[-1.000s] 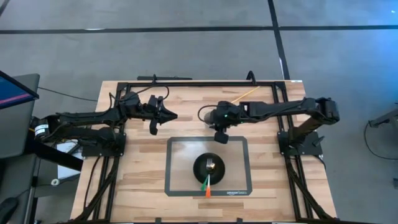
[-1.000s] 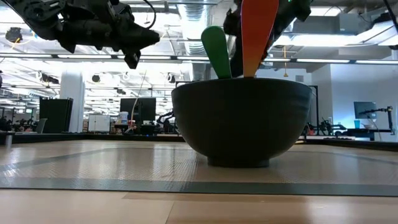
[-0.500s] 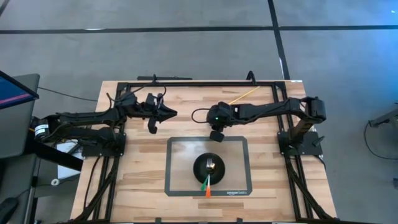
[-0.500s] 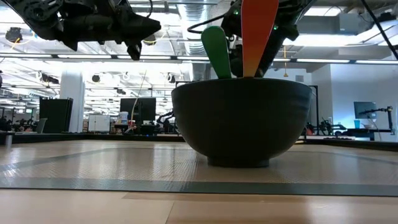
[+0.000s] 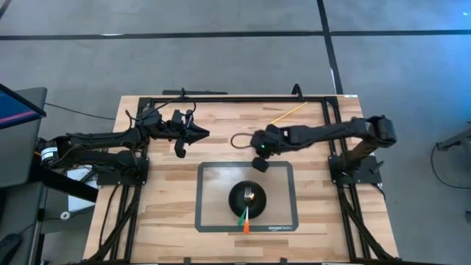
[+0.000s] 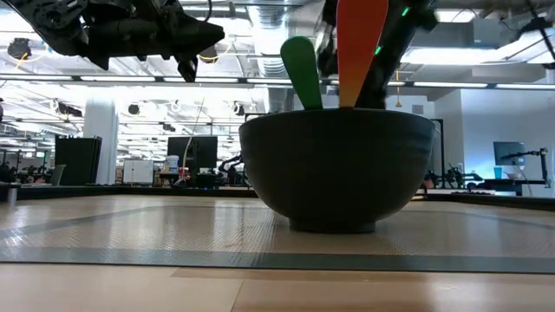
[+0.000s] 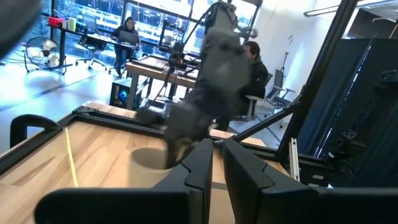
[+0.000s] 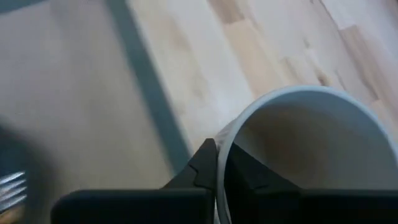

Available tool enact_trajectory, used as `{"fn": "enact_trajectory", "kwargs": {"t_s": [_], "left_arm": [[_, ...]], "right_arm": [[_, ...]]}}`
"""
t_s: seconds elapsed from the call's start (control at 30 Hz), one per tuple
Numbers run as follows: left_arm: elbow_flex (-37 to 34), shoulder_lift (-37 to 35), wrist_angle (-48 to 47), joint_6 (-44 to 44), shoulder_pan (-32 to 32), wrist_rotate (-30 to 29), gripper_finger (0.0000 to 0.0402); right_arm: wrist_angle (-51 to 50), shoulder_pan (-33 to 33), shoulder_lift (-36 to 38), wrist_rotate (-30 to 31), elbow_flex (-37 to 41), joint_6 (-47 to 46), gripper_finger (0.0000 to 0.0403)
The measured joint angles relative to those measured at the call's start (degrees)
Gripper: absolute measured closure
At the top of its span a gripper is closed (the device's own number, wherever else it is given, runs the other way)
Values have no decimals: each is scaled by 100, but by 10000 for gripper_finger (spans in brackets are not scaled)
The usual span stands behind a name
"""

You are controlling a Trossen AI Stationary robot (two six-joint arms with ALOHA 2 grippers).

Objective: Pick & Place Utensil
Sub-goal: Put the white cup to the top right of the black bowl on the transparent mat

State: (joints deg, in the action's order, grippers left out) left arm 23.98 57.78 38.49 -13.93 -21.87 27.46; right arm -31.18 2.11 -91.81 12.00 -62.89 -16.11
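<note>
A black bowl (image 5: 249, 197) stands on a grey-edged clear mat (image 5: 210, 177). In it are a fork (image 5: 249, 194), a green-handled utensil (image 6: 302, 69) and an orange-handled utensil (image 6: 360, 43), whose handles lean over the near rim. My right gripper (image 5: 260, 165) hovers over the mat's far edge, shut on a white cup (image 8: 298, 143). The cup shows plainly only in the right wrist view. My left gripper (image 5: 200, 135) is raised over the table's far left part, shut and holding nothing. My right gripper (image 8: 217, 163) pinches the white cup's rim (image 8: 221, 134) between its two fingers, one inside the cup and one outside. The fingers come from above, pointing down. The cup's mouth faces up toward the wrist. Whether its base rests on the table I cannot tell.
Black frame rails run along the table's far edge and both sides (image 5: 221, 97). A thin yellow rod (image 5: 291, 112) lies near the far right corner. Bare wood lies left and right of the mat. In the left wrist view people sit at desks beyond the table.
My right gripper has come down slightly, staying above the mat's far edge, still shut on the cup. My left gripper has tipped from slightly nose-down to about level and otherwise stayed in place. The bowl and utensils have not moved.
</note>
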Motion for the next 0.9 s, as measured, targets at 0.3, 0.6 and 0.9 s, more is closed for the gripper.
{"fn": "enact_trajectory", "kwargs": {"t_s": [0.3, 0.6, 0.9], "left_arm": [[1, 0, -2, 0, 4, 0, 362], [-1, 0, -3, 4, 4, 0, 362], [-2, 2, 10, 15, 4, 0, 362]], "right_arm": [[-893, -1201, 792, 362, 77, -1602, 396], [-1376, -2006, 164, 335, 174, -2436, 389], [-1395, -2036, 152, 260, 164, -2449, 377]]}}
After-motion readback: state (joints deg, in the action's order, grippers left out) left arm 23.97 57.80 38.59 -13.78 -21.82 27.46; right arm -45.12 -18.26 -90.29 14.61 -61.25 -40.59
